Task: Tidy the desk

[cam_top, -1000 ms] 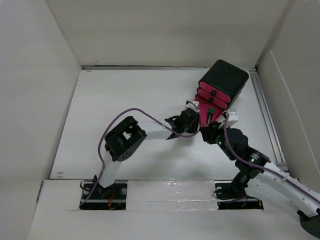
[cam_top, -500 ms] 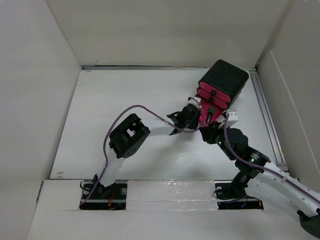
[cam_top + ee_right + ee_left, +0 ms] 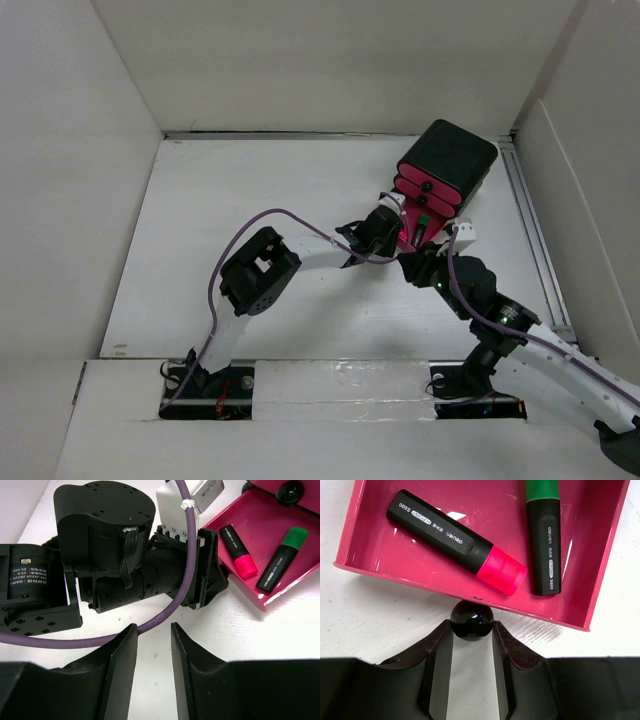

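On the white desk (image 3: 250, 200) stands a black box (image 3: 447, 160) with pink drawers. Its bottom drawer (image 3: 485, 510) is pulled out. In it lie a pink-capped highlighter (image 3: 455, 542) and a green-capped highlighter (image 3: 543, 540). My left gripper (image 3: 471, 625) is shut on the drawer's black knob (image 3: 471, 620); in the top view the left gripper (image 3: 393, 232) is at the drawer front. My right gripper (image 3: 152, 630) is open and empty, well above the desk just behind the left wrist; in the top view the right gripper (image 3: 415, 265) is near the drawer.
The left arm's purple cable (image 3: 165, 615) runs across just ahead of the right fingertips. White panel walls surround the desk. A metal rail (image 3: 535, 240) runs along the right edge. The left arm's elbow (image 3: 257, 272) hangs over the desk's near middle.
My left gripper has moved a little up and to the right, toward the black box, still at the drawer front. The right arm has not moved.
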{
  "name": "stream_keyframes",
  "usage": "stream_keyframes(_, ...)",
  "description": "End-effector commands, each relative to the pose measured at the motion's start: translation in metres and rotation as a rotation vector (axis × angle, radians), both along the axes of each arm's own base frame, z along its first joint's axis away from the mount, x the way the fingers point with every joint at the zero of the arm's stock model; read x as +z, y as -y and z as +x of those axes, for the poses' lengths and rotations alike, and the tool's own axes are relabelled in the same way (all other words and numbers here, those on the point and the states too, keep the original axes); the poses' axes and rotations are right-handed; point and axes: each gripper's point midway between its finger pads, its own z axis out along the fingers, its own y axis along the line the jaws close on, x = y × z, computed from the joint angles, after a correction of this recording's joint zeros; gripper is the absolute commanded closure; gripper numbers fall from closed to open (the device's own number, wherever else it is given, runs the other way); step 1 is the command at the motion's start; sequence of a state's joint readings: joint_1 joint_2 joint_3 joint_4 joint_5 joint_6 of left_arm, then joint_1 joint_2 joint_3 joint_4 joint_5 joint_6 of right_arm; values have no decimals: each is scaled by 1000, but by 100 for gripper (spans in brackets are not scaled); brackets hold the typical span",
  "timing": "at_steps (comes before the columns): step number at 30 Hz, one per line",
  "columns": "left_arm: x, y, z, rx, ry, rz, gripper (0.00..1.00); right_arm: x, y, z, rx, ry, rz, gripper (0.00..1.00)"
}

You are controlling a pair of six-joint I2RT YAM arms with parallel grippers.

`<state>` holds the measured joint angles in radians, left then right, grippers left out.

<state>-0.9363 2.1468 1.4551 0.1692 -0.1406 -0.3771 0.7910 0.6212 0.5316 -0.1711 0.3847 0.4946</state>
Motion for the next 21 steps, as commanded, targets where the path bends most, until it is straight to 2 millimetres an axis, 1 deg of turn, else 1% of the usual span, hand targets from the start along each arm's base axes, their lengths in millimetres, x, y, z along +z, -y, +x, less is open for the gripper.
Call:
stream_keyframes(1, 40, 17, 12, -16, 73, -80, 89, 23, -2, 3, -1, 53, 55, 61)
stream_keyframes(2, 44, 17, 12, -15, 78, -84, 89, 24, -2, 3, 0, 55, 57, 61)
stream_keyframes(3, 49, 20, 8, -24, 83, -92, 89, 24, -2, 4, -1, 56, 55, 61)
stream_keyframes(4, 57, 21, 10, -21, 96, -103, 89, 26, -3, 4, 0, 58, 62, 61)
stream_keyframes(10, 64, 26, 14, -15, 107, -118, 90, 29, -3, 4, 1, 64, 68, 61)
stream_keyframes(13, 67, 31, 17, -14, 108, -133, 90, 37, -1, 2, 1, 74, 78, 62)
stream_keyframes(15, 73, 34, 18, -16, 111, -151, 92, 48, 1, -1, 4, 93, 94, 65)
stream_keyframes(18, 82, 38, 18, -23, 119, -176, 92, 60, 4, -3, 5, 121, 113, 78)
stream_keyframes(19, 83, 39, 19, -23, 123, -176, 92, 63, 5, -4, 6, 130, 118, 86)
stream_keyframes(21, 83, 42, 23, -20, 123, -166, 92, 69, 5, -5, 7, 139, 122, 91)
